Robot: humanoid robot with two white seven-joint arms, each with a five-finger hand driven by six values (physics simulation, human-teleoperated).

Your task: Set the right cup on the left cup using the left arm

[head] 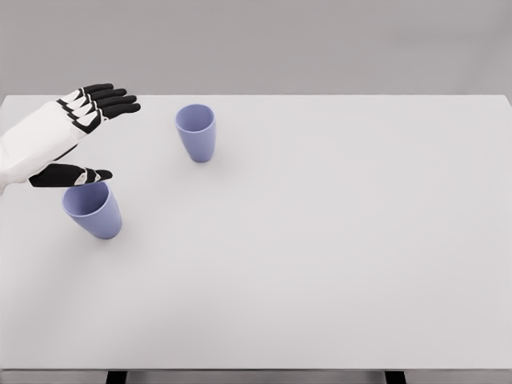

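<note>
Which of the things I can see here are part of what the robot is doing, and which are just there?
Part of the job:
- right cup, upright, to be moved
- left cup, upright, the target
- left hand, open, holding nothing, above the left cup

Just there:
- white table, which only carries the cups

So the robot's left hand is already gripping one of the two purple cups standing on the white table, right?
Not quite. The head view shows the left hand open and holding nothing. The right cup and left cup do stand on the white table.
</note>
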